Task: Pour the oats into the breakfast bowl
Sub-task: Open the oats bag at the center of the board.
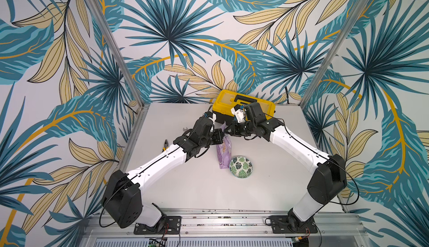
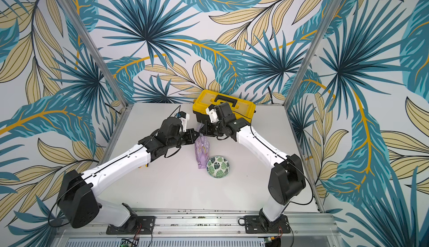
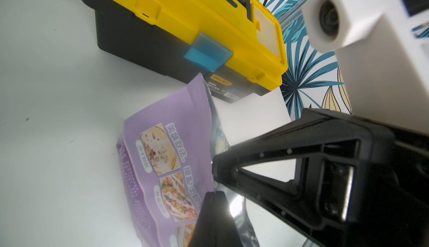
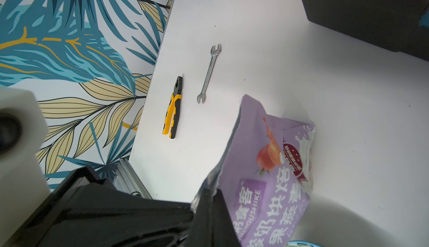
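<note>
The oats are hidden inside a lilac pouch point(image 1: 224, 151) point(image 2: 202, 151) that stands upright mid-table. Just to its right sits the leaf-patterned breakfast bowl point(image 1: 241, 166) point(image 2: 218, 166), with nothing in it. My left gripper point(image 1: 221, 137) point(image 3: 214, 193) is shut on one side of the pouch's top edge point(image 3: 162, 164). From the opposite side, my right gripper point(image 1: 228, 130) point(image 4: 209, 193) is shut on the other lip of the pouch mouth point(image 4: 267, 187). The silver lining shows between the two lips. A sliver of the bowl's rim point(image 4: 299, 243) appears in the right wrist view.
A yellow-and-black toolbox point(image 1: 242, 105) point(image 3: 185, 25) stands shut at the back of the table, close behind both grippers. Yellow-handled pliers point(image 4: 173, 111) and a steel wrench point(image 4: 209, 74) lie near the table's left edge, beyond my left arm.
</note>
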You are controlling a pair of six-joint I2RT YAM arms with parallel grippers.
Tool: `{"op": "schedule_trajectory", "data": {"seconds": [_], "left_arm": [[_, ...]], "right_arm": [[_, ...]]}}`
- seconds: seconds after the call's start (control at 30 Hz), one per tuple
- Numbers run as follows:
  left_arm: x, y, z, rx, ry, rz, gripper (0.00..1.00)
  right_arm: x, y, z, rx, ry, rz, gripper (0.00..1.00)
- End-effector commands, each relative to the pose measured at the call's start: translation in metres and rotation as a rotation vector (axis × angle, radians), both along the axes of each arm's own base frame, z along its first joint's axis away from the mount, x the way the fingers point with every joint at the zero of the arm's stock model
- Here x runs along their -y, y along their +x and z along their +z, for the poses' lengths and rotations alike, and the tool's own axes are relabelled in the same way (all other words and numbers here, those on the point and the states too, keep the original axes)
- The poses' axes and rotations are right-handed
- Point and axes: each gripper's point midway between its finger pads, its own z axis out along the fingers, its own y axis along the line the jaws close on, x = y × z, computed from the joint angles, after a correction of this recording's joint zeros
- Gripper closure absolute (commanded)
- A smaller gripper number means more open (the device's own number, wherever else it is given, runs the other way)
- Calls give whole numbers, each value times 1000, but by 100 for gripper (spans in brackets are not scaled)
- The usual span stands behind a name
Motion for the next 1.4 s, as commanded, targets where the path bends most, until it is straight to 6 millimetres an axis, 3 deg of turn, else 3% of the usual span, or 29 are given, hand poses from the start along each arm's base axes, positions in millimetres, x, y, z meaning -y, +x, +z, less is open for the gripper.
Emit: {"op": "schedule_trajectory", "data": {"seconds": [0.0,0.17,0.43,0.63,0.8,0.9,0.97,1.1,1.23,1.37], "left_arm": [[-28,3,0,15,99,79,100],[-33,5,1,19,130,96,100],[-44,8,10,50,193,122,100],[-45,9,16,65,200,119,100],[-59,8,28,103,271,152,100],[-63,6,36,127,305,141,100],[-59,3,39,129,297,111,94],[-42,-2,40,107,243,31,65],[-28,-4,44,82,196,-18,47],[-15,-6,40,36,178,-70,39]], "right_arm": [[29,-8,-10,-7,-126,-26,100],[35,-10,-12,-8,-159,-18,100],[60,-4,-16,22,-332,-54,100],[61,0,-8,45,-330,-67,100],[76,10,-6,69,-437,-108,100],[66,9,-1,66,-395,-77,100],[48,3,8,58,-292,-30,100],[21,-6,20,53,-165,27,100],[14,-6,19,50,-158,33,100],[15,-5,16,51,-179,22,100]]}}
